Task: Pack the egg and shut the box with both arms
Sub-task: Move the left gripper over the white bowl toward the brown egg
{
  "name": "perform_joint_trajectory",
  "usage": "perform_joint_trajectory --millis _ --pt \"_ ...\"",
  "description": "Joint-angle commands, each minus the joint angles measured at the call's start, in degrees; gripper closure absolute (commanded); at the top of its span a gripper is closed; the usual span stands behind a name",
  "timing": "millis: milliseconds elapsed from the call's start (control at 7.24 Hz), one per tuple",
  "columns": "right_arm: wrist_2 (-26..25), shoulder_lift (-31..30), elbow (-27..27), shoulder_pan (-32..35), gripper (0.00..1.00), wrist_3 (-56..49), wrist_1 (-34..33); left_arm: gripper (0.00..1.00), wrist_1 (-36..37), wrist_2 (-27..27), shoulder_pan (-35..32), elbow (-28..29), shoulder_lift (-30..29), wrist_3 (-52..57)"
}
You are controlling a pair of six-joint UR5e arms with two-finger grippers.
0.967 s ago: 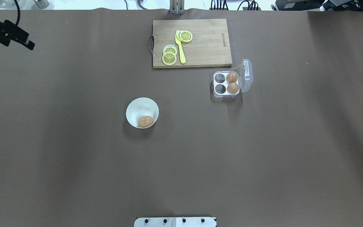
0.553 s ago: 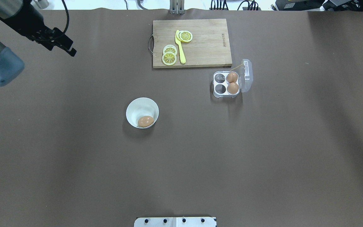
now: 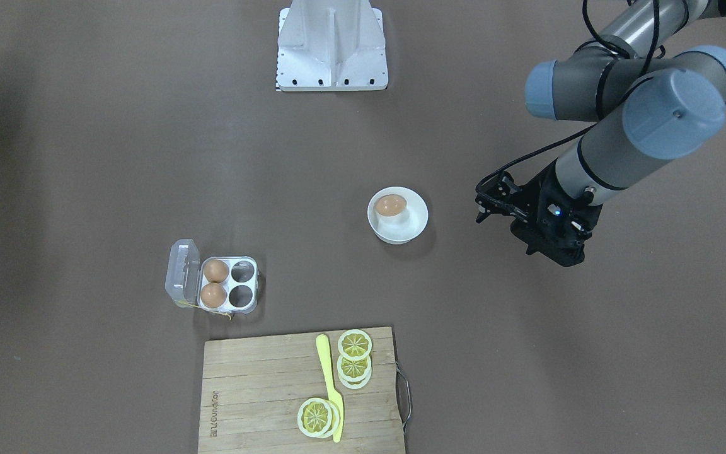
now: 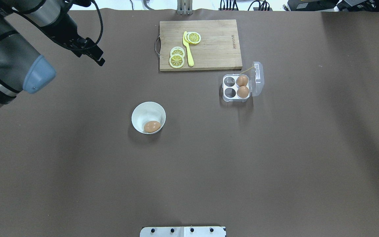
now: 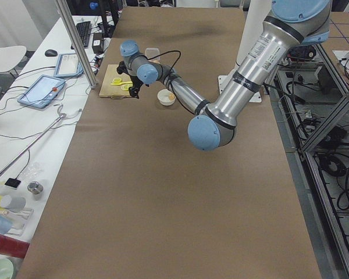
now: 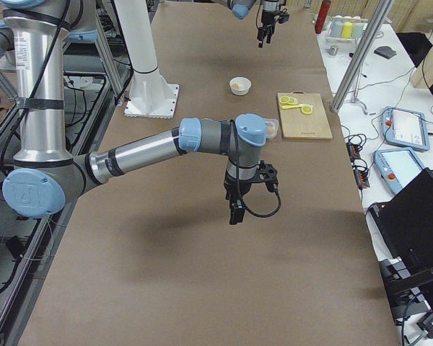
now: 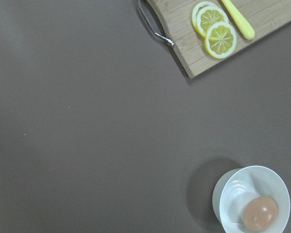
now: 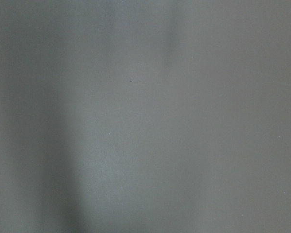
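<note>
The step in hand looks like the reach for the egg [image 4: 152, 126], which lies in the white bowl [image 4: 142, 110] left of centre in the overhead view. The left gripper [image 4: 99, 60] hangs at the upper left, well apart from the bowl, its jaws seemingly parted and empty. The box [image 4: 230, 93] sits right of centre on the bench [image 4: 189, 184], lid open, with two cells filled and two free. The right gripper [image 6: 237, 210] shows only in the right side view, and I cannot tell how its jaws stand. Next, the left arm [image 4: 12, 56] must get above the bowl and lower its jaws around the egg.
</note>
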Motion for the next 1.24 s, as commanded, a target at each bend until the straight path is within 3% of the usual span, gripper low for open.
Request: perform_joint_trajectory --millis 0,691,829,967,1106 --pt "0.0 -0.2 0.0 0.0 0.0 0.0 0.0 0.02 -0.2 0.2 2.6 2.8 -2.4 2.6" --pt "0.0 -0.3 -0.1 0.0 0.0 -0.3 -0.1 0.03 -9.9 2.7 8.8 8.6 -3.9 2.7" --pt "0.0 -0.3 -0.2 0.0 0.0 -0.3 -0.1 0.06 -9.9 2.8 9.6 8.6 -4.5 2.8" --pt "0.0 -0.3 -0.3 0.0 0.0 -0.4 -0.1 0.2 -9.9 2.9 10.6 8.7 -5.0 2.8" --pt "0.0 -0.3 -0.4 0.0 0.0 -0.4 -0.1 0.22 -9.9 3.8 11.0 8.7 -5.4 2.8"
